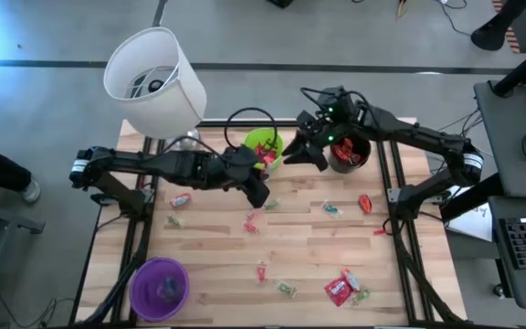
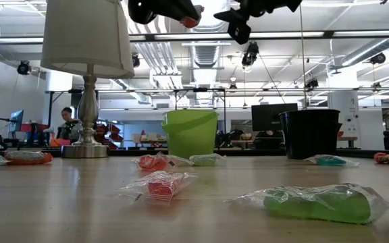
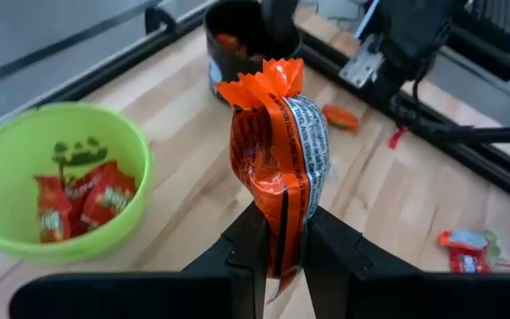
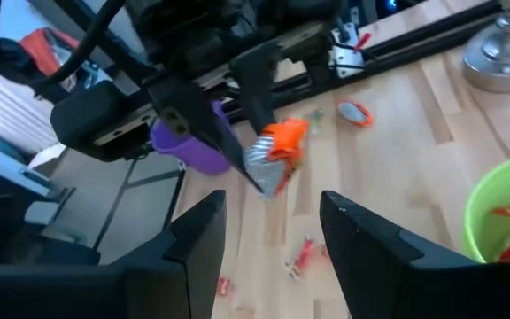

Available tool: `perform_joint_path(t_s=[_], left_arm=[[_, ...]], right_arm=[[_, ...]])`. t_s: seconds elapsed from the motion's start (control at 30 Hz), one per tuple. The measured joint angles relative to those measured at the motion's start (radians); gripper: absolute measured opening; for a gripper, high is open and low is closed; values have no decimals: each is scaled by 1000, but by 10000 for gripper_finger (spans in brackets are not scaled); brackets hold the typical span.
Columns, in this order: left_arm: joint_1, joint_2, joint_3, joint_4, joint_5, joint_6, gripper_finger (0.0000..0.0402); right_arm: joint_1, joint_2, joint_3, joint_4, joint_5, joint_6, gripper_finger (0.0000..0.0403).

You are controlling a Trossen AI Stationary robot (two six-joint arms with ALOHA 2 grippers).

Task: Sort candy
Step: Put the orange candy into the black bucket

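My left gripper (image 1: 263,175) is shut on an orange packet of candy (image 3: 277,155), held high above the table at the green cup's near edge. The packet also shows in the right wrist view (image 4: 277,152) and the low view (image 2: 190,20). My right gripper (image 1: 314,155) is open and empty, above the table just left of the black cup and facing the left gripper. The green cup holds red packets (image 3: 82,199). The black cup holds orange-red pieces (image 3: 228,40). Several more candies (image 1: 341,288) lie scattered on the table. My left gripper pinches the orange packet's lower end (image 3: 279,235) between its two fingers. The packet's long body sticks out past the fingertips, its crimped end (image 3: 268,78) farthest from them. The packet is lifted clear of the table.
A purple cup (image 1: 160,288) stands at the near left corner. A lamp with a white shade (image 1: 153,78) stands at the far left. Black rails (image 1: 395,196) run along the table's left and right sides. Loose candies lie across the middle (image 1: 252,222) and right of the table.
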State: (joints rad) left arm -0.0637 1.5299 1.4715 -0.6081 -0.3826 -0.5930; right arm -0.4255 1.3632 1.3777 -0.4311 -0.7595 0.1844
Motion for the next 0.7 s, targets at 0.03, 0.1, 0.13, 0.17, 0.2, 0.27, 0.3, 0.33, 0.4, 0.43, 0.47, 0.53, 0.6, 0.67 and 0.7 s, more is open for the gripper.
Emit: perform_joint_path(t_s=[0.03, 0.1, 0.13, 0.17, 0.2, 0.27, 0.3, 0.33, 0.4, 0.43, 0.47, 0.53, 0.6, 0.67, 0.7], left_arm=[[4, 0, 0, 14, -1, 10, 40], [12, 0, -1, 30, -1, 27, 40], [16, 0, -1, 40, -1, 33, 40], [20, 0, -1, 46, -1, 39, 40], [25, 0, -1, 49, -1, 46, 40], [30, 0, -1, 55, -1, 60, 40], [32, 0, -1, 56, 0, 63, 40], [34, 0, -1, 57, 0, 67, 40], [35, 0, -1, 58, 0, 81, 40], [35, 0, -1, 58, 4, 91, 40], [36, 0, -1, 57, 6, 97, 40], [36, 0, -2, 60, 7, 107, 40], [36, 0, -2, 60, 7, 111, 40], [39, 0, -2, 58, 7, 113, 40], [40, 1, -2, 59, 7, 114, 40]], right_arm=[[6, 0, 0, 3, 0, -1, 176], [22, 3, 0, 6, 0, -9, 176], [29, 5, 0, 10, 0, -11, 176], [34, 8, 0, 13, 2, -10, 176], [39, 12, 0, 20, 11, -9, 176], [50, 18, 0, 32, 61, -9, 176], [53, 21, 0, 32, 95, -9, 176], [54, 26, 0, 33, 120, -7, 176], [54, 40, 0, 45, 132, 8, 176], [56, 47, 0, 63, 133, 18, 176], [58, 52, 0, 74, 133, 30, 176], [60, 60, 0, 100, 131, 44, 176], [60, 68, 1, 122, 131, 52, 176], [62, 72, 1, 127, 130, 59, 176], [65, 73, 1, 127, 133, 64, 176]])
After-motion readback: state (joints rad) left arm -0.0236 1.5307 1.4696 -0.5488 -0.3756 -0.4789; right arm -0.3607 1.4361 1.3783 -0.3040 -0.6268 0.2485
